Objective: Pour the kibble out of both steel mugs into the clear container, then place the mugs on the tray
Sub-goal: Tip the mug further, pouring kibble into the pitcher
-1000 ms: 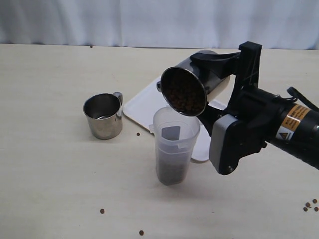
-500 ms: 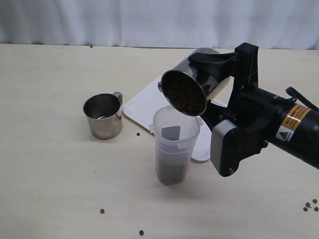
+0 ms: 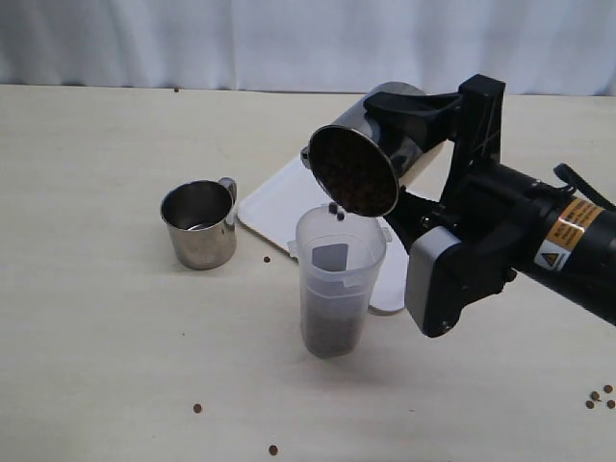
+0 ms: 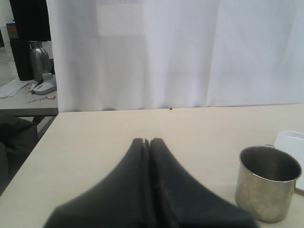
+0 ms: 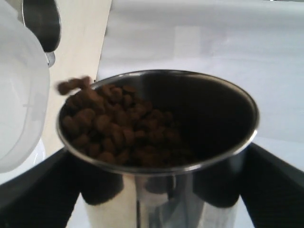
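Done: first mug (image 3: 199,231) stood empty.
Underway: we saw right end effector (image 5: 156,199), gripping second mug (image 3: 409,152), pouring kibble (image 3: 354,178).
Left end effector (image 4: 149,156): closed, empty.
Remaining: tray (image 3: 274,204).

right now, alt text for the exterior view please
The right gripper tips a steel mug of kibble over the clear container, a few pellets falling in. A second mug stands left of the white tray; stray pellets dot the table.
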Robot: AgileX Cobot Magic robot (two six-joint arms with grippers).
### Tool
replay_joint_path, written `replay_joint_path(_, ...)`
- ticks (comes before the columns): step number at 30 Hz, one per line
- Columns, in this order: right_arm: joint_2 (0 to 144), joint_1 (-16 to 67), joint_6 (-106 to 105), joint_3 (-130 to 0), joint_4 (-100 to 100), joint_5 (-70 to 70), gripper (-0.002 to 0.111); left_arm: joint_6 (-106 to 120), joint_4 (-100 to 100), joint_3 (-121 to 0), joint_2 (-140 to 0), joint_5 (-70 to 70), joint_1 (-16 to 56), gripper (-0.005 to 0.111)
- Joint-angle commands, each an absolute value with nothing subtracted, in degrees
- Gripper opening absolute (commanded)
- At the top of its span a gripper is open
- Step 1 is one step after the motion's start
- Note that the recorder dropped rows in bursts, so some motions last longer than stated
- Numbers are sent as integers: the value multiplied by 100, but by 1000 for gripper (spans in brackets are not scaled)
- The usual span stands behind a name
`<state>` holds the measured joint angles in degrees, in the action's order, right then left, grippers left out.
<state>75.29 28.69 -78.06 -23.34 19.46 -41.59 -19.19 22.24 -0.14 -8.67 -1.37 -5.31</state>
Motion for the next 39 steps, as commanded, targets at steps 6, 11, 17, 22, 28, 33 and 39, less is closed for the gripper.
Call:
replay_joint_path(6,7517,2877,-7695,-2393,1861,-4449,5,-1934,2199,0,-826,-92,-540,0)
replay_joint_path(11,7517,2877,-7765,-2393,1861,-4427,5,-1934,2199,0,-826,-92,-540,0)
replay_joint_path(17,7517,2877,-7901,-2393,1871,-4403,5,-1934,2199,0,-826,-92,-540,0)
replay_joint_path(22,7517,2877,-8078,-2393,1871,-4348,5,-1934,2199,0,-826,-92,-540,0)
replay_joint_path(28,7517,2877,-8153,-2393,1871,-4348,5,-1934,2199,0,-826,-92,-540,0)
replay_joint_path(33,7528,2877,-8225,-2432,1885,-4318,5,-1934,2199,0,-826,-92,-540,0)
replay_joint_path(39,7716,2877,-8225,-2591,1912,-4005,5,-1934,2199,0,-826,-92,-540,0)
